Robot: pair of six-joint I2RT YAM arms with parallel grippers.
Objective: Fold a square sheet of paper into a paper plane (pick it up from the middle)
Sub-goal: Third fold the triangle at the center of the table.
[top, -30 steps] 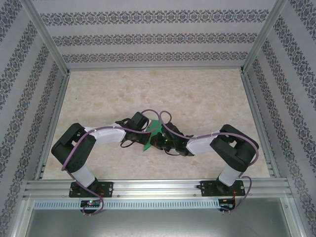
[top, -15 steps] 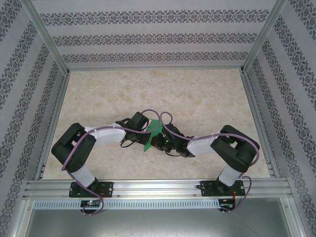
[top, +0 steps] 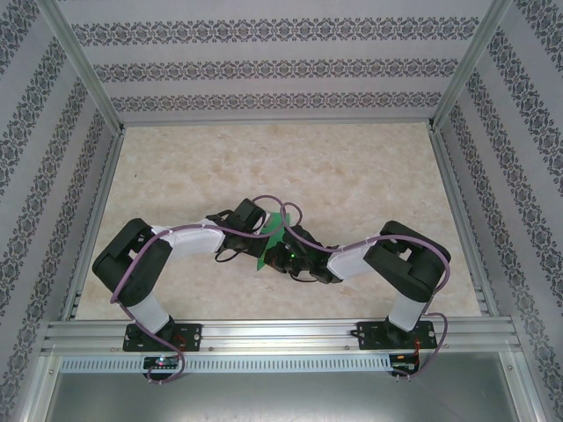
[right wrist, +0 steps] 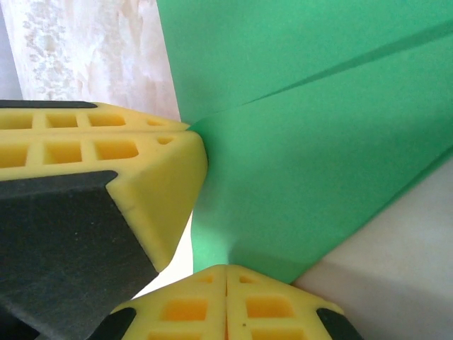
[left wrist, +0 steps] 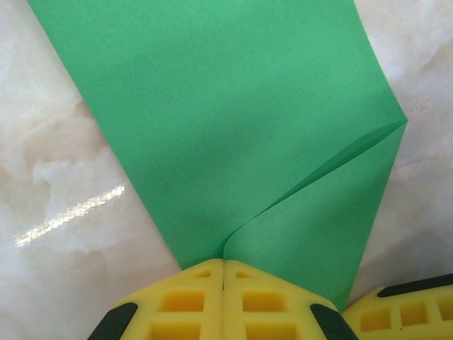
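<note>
1. The left gripper (left wrist: 224, 268) is closed, its yellow fingertips (left wrist: 191, 280) pressed together on the near edge of the green sheet of paper (left wrist: 233, 120).
2. The right gripper (right wrist: 226, 275) is closed too, pressing on the same sheet at a lower edge (one yellow finger of the left gripper sits just beside it).
3. The sheet is folded: a crease runs from the left pinch out to a side corner, with the layers overlapping.
4. From above, the sheet is between the two grippers over the marble-patterned table (top: 369, 167), about mid-width and nearer the arm bases.
</note>
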